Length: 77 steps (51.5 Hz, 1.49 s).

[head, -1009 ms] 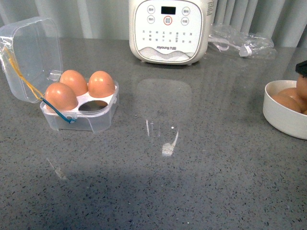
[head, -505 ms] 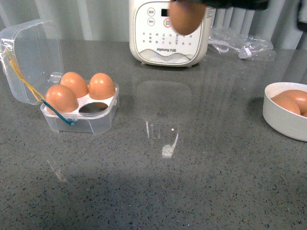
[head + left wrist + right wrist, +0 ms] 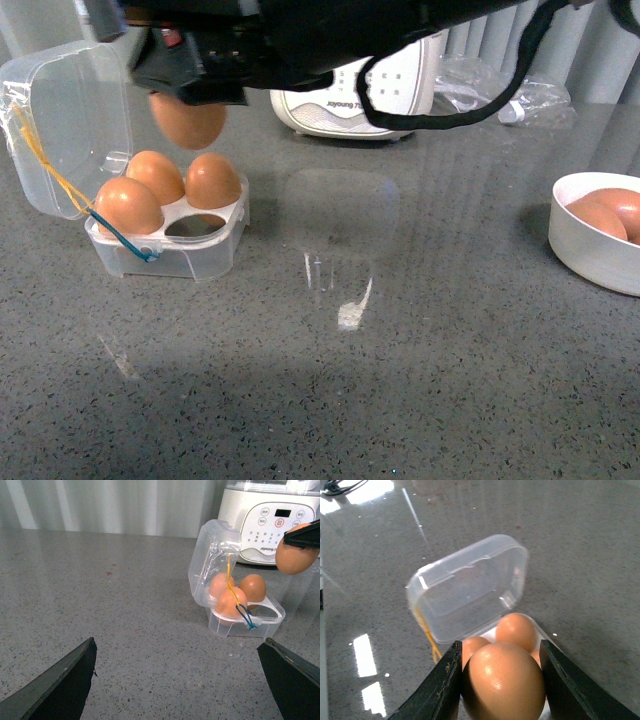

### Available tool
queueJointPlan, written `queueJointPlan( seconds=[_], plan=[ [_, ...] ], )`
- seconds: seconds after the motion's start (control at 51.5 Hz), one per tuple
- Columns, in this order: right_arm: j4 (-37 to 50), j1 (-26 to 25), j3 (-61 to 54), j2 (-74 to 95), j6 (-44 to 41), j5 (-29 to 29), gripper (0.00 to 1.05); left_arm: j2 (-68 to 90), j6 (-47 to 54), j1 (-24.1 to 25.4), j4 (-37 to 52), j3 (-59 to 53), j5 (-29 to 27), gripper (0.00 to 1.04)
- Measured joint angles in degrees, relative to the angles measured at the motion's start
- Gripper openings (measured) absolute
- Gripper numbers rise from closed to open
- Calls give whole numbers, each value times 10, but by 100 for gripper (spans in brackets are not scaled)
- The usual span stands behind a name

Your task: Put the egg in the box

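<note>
My right gripper (image 3: pixel 190 95) is shut on the egg (image 3: pixel 187 120), holding it in the air just above the box (image 3: pixel 170 240) at the left of the counter. The box's clear lid (image 3: pixel 65 120) stands open; three brown eggs fill three cells and the front right cell (image 3: pixel 195 226) is empty. In the right wrist view the egg (image 3: pixel 503 682) sits between both fingers (image 3: pixel 440 690), with the box (image 3: pixel 470 587) below. The left wrist view shows the box (image 3: pixel 240 615) and the held egg (image 3: pixel 296 555) far ahead of my open left gripper (image 3: pixel 180 680), which holds nothing.
A white cooker (image 3: pixel 400 95) stands at the back behind my right arm (image 3: pixel 400 30). A clear plastic bag (image 3: pixel 505 90) lies at the back right. A white bowl (image 3: pixel 590 245) with more brown eggs sits at the right edge.
My right arm has carried the egg from the bowl at the right, across in front of the cooker, leftward and down to just above the box.
</note>
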Motion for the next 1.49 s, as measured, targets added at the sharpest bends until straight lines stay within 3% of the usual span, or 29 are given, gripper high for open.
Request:
queueJointPlan(
  seconds=[0.233,1.145,1.223,1.378,1.494],
  plan=[
    [-3,20,5,13,-7,5,39,0,0,0,0,0,0,98],
    [-8,17,23,61,-4,37,40,0,0,0,0,0,0,98],
    [-10,17,23,61,-3,49,56,0,0,0,0,0,0,98],
    [-9,17,23,61,6,51,75,0,0,0,0,0,0,98],
    [-3,12,21,56,16,57,98,0,0,0,0,0,0,98]
  ],
)
